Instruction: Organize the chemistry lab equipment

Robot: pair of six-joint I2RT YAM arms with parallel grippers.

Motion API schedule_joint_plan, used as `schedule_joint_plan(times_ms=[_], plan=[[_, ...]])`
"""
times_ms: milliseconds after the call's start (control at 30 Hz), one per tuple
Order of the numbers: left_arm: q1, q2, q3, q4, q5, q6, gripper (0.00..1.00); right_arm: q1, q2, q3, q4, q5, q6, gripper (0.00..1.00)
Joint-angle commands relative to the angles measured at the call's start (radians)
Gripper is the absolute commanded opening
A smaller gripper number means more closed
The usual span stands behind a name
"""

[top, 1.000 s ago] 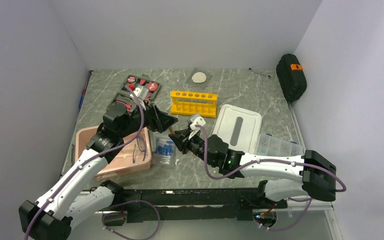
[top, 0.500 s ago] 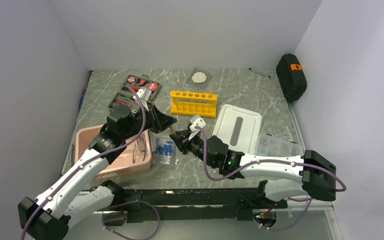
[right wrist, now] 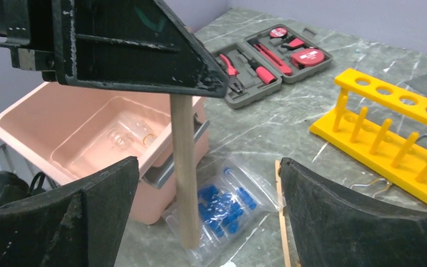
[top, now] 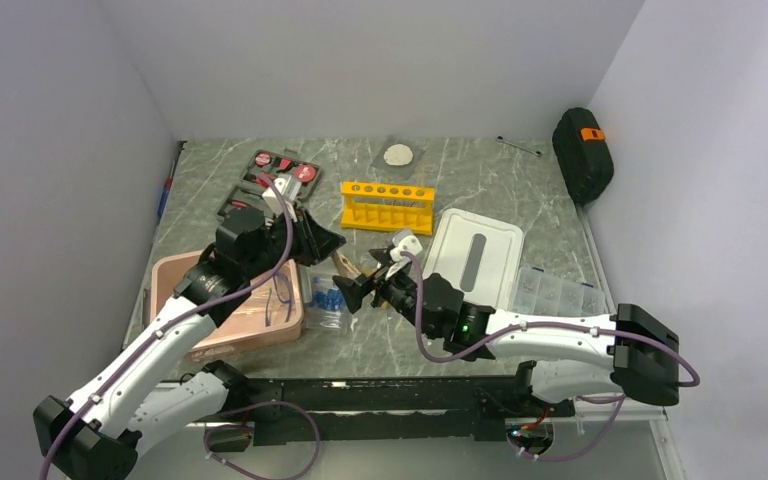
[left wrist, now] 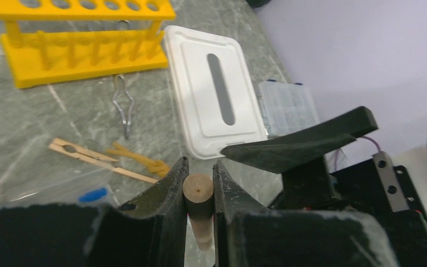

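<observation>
My left end effector (left wrist: 200, 167) has clamped the tan round wooden stick (right wrist: 183, 167); my right end effector (right wrist: 208, 164) has let go and spread wide.

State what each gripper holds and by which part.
Left gripper pinches the tan round wooden stick at its upper end; it hangs nearly vertical. Right gripper is open, holding nothing.

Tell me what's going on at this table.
Two robot arms are sorting lab gear. The left gripper is clamped on the top end of a wooden stick, which hangs upright over the clear bag of blue-capped tubes, right beside the pink bin. The right gripper faces the stick with its jaws wide open and holds nothing. The yellow test-tube rack stands on the table, and a wooden clamp lies on the table.
</observation>
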Motion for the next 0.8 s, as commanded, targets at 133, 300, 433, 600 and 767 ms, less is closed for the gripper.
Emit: schedule_joint_plan(times_ms=[133, 300, 433, 600, 767], plan=[[0.198, -0.037, 0.146, -0.235, -0.058, 0.084, 0.00, -0.047, -0.095, 0.003, -0.081, 0.093, 0.032, 1.00], [0.454, -0.083, 0.131, -0.310, 0.076, 0.051, 0.00, -0.119, -0.154, -0.034, -0.148, 0.102, 0.075, 1.00], [0.612, -0.072, 0.153, -0.433, 0.080, 0.122, 0.00, -0.215, -0.213, -0.083, -0.206, 0.070, 0.168, 1.00], [0.703, -0.046, 0.116, -0.511, 0.032, 0.224, 0.00, -0.293, -0.311, -0.157, -0.232, 0.061, 0.211, 1.00], [0.685, -0.021, 0.060, -0.497, 0.040, 0.229, 0.00, -0.316, -0.359, -0.179, -0.284, 0.109, 0.208, 1.00]])
